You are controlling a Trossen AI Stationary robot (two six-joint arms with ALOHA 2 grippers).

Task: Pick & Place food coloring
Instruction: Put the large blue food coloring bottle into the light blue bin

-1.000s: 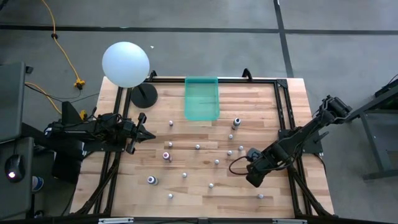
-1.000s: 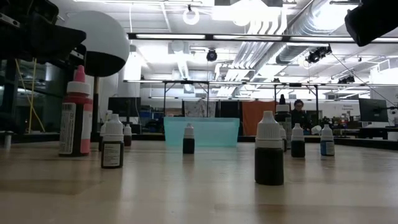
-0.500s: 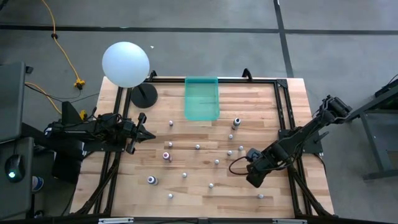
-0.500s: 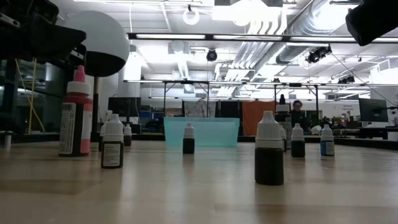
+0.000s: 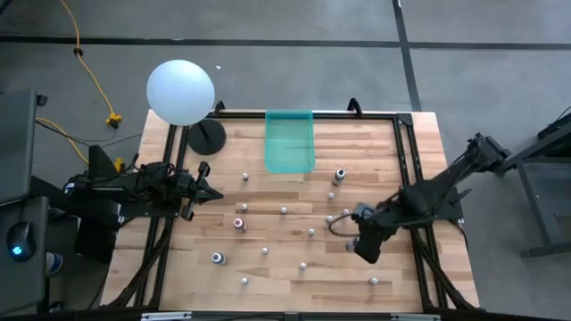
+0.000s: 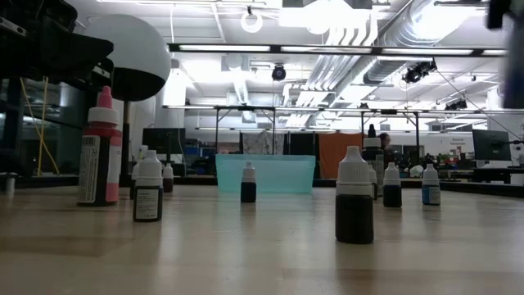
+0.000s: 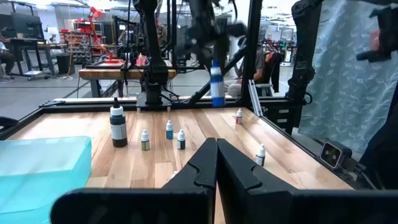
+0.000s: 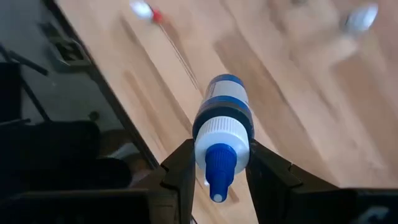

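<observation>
A blue-capped food coloring bottle (image 8: 222,134) sits clamped between the right gripper (image 8: 217,163) fingers, lifted above the wooden table (image 5: 393,143) (right side). Other small bottles (image 5: 284,210) stand scattered across the table near a teal bin (image 5: 289,141). The left gripper (image 7: 215,163), fingers together, waits at the left edge.

Left gripper (image 7: 214,163): fingers pressed together | blue bottle (image 7: 216,84): held aloft by far gripper (image 7: 208,34) | small bottles (image 7: 166,129): upright on table (image 7: 199,127) | teal bin (image 7: 37,168): nearby
</observation>
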